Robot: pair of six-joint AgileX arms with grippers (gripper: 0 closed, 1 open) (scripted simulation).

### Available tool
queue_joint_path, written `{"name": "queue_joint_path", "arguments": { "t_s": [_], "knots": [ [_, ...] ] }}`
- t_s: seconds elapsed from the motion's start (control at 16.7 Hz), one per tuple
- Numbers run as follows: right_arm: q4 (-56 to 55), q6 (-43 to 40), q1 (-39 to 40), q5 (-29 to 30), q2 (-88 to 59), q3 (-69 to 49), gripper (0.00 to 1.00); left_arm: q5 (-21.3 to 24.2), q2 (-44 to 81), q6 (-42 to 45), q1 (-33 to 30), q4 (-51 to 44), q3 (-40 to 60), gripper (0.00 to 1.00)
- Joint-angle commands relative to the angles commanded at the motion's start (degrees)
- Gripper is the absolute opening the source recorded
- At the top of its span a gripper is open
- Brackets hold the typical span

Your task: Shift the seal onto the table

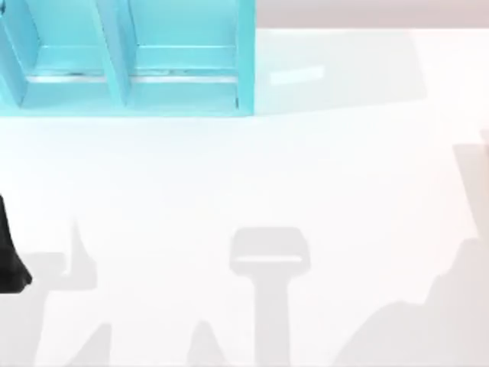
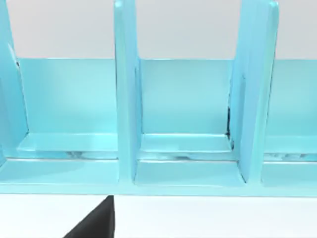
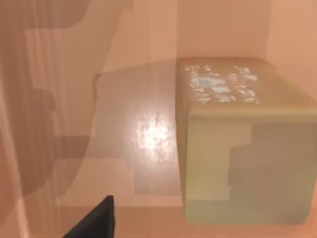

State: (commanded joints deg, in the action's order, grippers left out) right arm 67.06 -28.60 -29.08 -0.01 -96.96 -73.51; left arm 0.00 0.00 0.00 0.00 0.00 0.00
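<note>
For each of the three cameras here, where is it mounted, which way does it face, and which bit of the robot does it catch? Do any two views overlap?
Top view: above the table, looking down; shelf unit at upper left, dark left arm at left edge.
Left wrist view: on the left arm, facing the shelf's open compartments; a dark gripper part low in frame.
Right wrist view: on the right arm, close to a tan boxy block, likely the seal, on a peach-toned surface.
Shared: top and left wrist both show the shelf.

1 seal [image 3: 245, 144], 1 table [image 1: 252, 176], 1 turquoise shelf unit [image 1: 130, 92].
</note>
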Motion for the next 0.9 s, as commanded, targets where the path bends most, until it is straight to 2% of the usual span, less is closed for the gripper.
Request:
{"name": "queue_joint_path", "arguments": {
  "t_s": [0.36, 0.72, 0.9],
  "knots": [
    [-16.25, 0.08, 0.03, 0.01, -4.15, 10.92, 1.0, 0.0, 0.0, 0.0, 0.0, 0.0, 0.0, 1.0],
    [-18.42, 0.07, 0.01, 0.02, -5.04, 12.81, 1.0, 0.0, 0.0, 0.0, 0.0, 0.0, 0.0, 1.0],
    [-18.42, 0.07, 0.01, 0.02, -5.04, 12.81, 0.77, 0.0, 0.0, 0.0, 0.0, 0.0, 0.0, 1.0]
  ]
}}
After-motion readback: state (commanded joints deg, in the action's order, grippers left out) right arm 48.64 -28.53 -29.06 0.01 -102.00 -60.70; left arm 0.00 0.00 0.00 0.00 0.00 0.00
